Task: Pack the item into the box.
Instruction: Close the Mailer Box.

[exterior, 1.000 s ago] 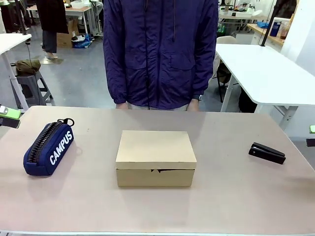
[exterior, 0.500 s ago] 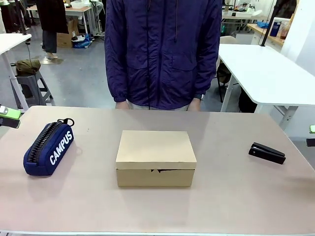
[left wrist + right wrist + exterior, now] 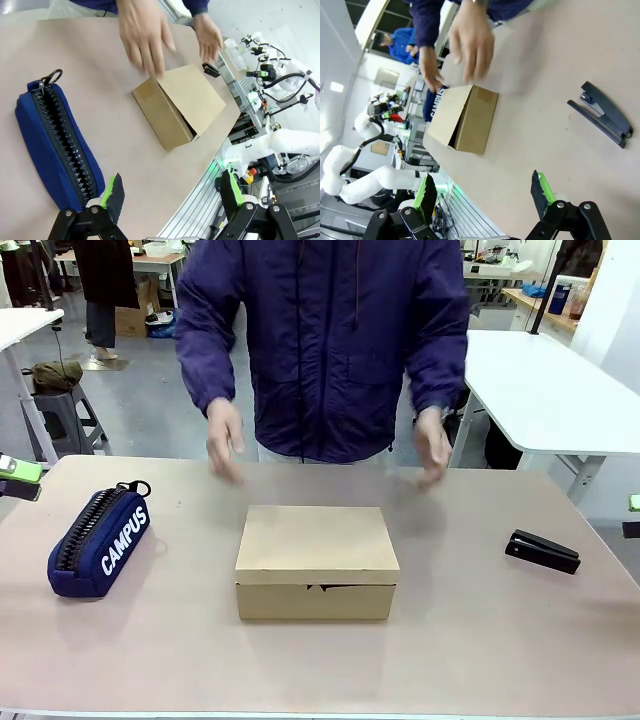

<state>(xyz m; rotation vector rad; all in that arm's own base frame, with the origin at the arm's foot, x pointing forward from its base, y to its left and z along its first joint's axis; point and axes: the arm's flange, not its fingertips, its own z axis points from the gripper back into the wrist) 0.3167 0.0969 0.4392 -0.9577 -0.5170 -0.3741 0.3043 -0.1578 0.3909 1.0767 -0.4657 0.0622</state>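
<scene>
Table (image 3: 480, 640) pale beige, closed box (image 3: 317, 560) centred, workshop behind

A pale pinkish-beige bench (image 3: 480, 640) carries three things. The closed brown cardboard box (image 3: 317, 560) sits at its middle. A navy "CAMPUS" pencil case (image 3: 100, 540) lies well apart toward the robot's left, and a black stapler (image 3: 542, 551) lies well apart toward the right edge.

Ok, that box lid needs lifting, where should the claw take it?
Grip the box lid at its front lip, coming from the robot's side: a small gap shows mid-front under the flap. The person's hands hover over the far edge, so wait.
</scene>
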